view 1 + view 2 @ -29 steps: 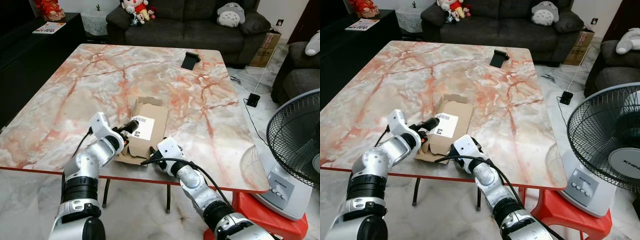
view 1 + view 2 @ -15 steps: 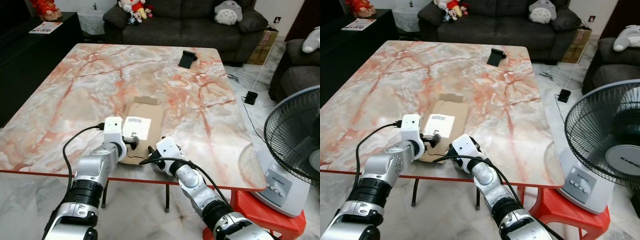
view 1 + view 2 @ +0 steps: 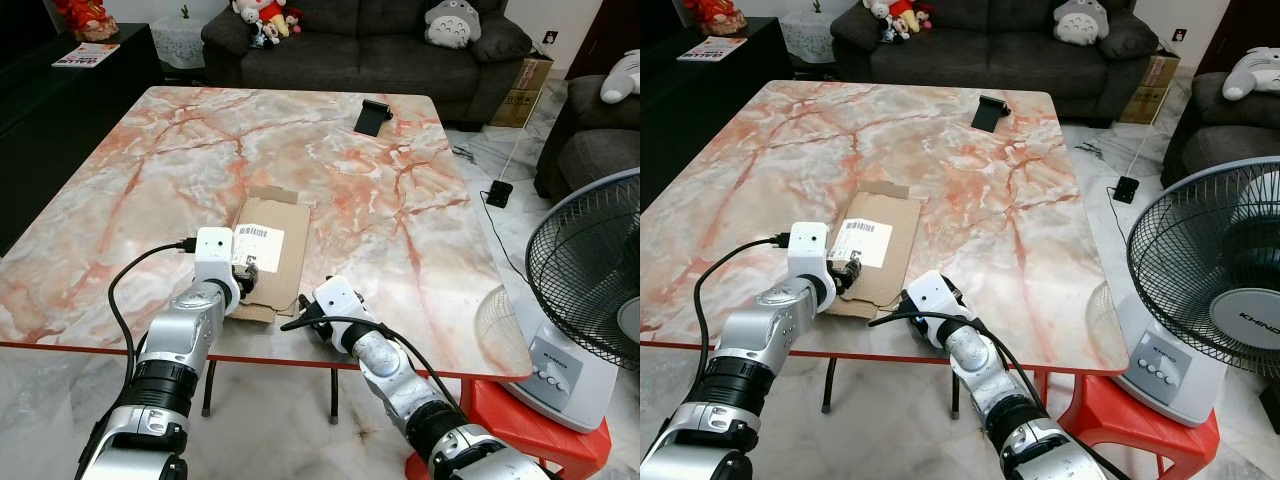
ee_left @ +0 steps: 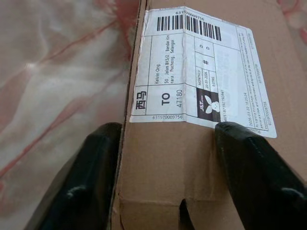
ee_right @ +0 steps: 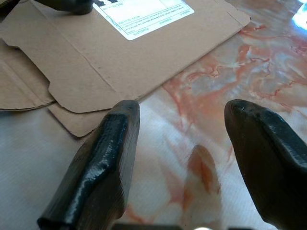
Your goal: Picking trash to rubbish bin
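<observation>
Two grippers worked at the near edge of the marble surface [image 3: 150,180], where a flattened cardboard box [image 3: 268,250] with a white shipping label [image 3: 258,243] lay flat. The left gripper [image 4: 168,158] had its fingers spread wide, straddling the box's left long edge without closing on it; the right gripper [image 5: 184,148] stood just beside the box's corner, fingers equally wide apart and holding nothing. Judging from this, the cardboard lay too flat to pinch easily: a closing finger could skid over the top, or push the sheet away instead of lifting it, and a loose flap might fold or tear. A black phone stand [image 3: 373,116] sat well apart at the far edge. To the robot's right stood a fan [image 3: 590,290] on a red stool [image 3: 500,420], close enough to hamper a turn; a sofa [image 3: 370,40] lay beyond.
</observation>
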{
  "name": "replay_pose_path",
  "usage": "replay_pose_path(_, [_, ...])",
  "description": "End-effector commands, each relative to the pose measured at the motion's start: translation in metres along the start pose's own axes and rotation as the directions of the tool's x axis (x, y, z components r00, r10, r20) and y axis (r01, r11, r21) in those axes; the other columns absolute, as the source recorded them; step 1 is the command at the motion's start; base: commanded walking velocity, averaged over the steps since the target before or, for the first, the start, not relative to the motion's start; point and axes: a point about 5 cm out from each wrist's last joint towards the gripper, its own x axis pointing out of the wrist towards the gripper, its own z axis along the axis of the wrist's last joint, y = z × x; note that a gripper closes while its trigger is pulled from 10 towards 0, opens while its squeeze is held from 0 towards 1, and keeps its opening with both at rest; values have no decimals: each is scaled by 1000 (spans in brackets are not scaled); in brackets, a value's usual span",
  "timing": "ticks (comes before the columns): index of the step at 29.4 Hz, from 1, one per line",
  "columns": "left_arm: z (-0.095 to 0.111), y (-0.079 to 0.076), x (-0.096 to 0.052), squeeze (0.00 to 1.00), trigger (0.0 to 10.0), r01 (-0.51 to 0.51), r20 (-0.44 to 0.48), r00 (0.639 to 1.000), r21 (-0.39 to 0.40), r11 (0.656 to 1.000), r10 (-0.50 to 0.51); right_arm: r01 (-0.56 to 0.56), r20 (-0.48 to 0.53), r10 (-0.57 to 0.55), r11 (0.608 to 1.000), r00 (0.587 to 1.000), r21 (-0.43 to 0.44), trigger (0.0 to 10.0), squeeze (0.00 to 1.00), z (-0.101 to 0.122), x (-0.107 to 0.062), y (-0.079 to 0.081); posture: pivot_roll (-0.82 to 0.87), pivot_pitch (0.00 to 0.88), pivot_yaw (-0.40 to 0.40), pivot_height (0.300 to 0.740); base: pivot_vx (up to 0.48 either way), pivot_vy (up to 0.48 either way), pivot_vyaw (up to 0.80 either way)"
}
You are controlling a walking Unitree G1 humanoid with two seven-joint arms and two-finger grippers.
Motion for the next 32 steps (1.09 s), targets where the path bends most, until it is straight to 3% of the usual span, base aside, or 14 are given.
replay_pose_path(1, [-8,3,0,0,0,-26,-23,999,-4,1000,26,3,10,-3,1000,1000,7,10000,0,3,2,-2,23,59,-18,740,0,0,0])
replay_pose_path(14, [-6,-1,0,0,0,-9,9,1000,8,1000,9,1,22,-1,1000,1000,6,10000,0,5,2,-3,24,59,-22,740,0,0,0])
replay_pose_path(21, [5,-8,-1,0,0,31,95,995,6,999,-32,7,29,-7,1000,1000,4,10000,0,6,2,-5,22,56,-24,740,0,0,0])
replay_pose_path(32, [17,-14,-3,0,0,52,259,965,-64,997,-34,23,46,-23,1000,999,1,10000,0,9,3,-10,23,54,-26,740,0,0,0])
